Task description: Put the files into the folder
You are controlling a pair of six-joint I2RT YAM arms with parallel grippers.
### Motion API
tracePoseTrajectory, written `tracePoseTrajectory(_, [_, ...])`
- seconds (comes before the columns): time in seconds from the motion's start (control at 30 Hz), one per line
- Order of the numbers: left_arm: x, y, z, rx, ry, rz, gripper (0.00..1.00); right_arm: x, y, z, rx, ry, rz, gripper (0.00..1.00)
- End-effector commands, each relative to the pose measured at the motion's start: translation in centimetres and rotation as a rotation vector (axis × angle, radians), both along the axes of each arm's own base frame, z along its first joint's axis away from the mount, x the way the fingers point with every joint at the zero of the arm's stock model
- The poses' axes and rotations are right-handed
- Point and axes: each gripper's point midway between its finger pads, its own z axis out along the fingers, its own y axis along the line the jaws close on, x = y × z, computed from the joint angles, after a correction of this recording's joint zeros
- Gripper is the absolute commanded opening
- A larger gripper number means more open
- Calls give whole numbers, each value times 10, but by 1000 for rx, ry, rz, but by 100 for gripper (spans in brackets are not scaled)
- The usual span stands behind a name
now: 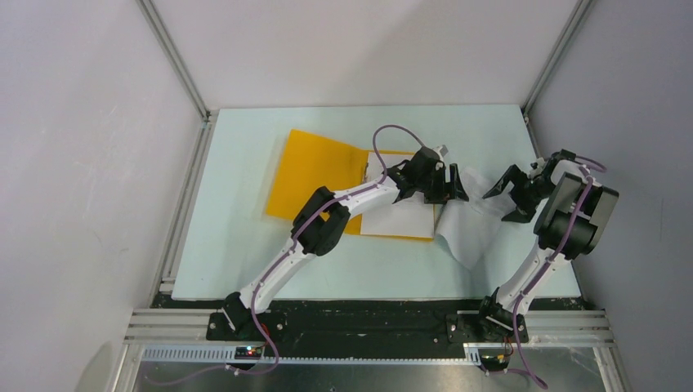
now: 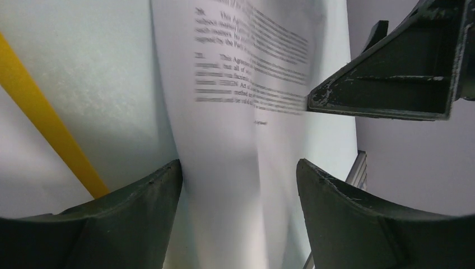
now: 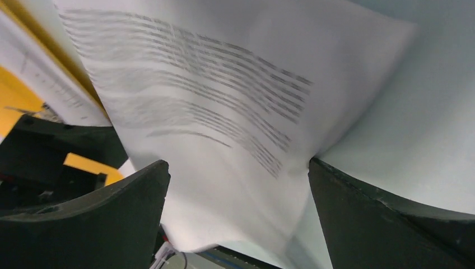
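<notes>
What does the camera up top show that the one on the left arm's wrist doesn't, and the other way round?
Only the top view: the whole open folder with a sheet lying on it, and the right gripper standing open next to the loose sheet.
Only the left wrist view: the lines of black print on that loose sheet, close enough to see as text.
Both: the loose sheet, bowed rather than flat, some of the yellow folder, and the left gripper open at the sheet, not clamped on it.
</notes>
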Motion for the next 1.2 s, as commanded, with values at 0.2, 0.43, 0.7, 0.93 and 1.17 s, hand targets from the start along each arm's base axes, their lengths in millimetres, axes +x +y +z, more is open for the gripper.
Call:
tracePoseTrajectory(0.2, [-18,14,-56,126,96,1,81,15,28,38,286,-214,24,100])
tracePoseTrajectory(0.43, [-16,18,-58,126,107,0,82,2,55,42,428,-256,54,100])
tracePoseTrajectory(0.7, [-22,4,-37,2,105,-87,83,2,54,27,398,-238,62,100])
tracePoseTrajectory(0.93, [-12,13,-37,22,92,-49,86,-2,40,41,332,-241,59,100])
tracePoseTrajectory(1.17, [-11,18,-49,65,110,-17,85,-49,-50,36,-172,-77,3,100])
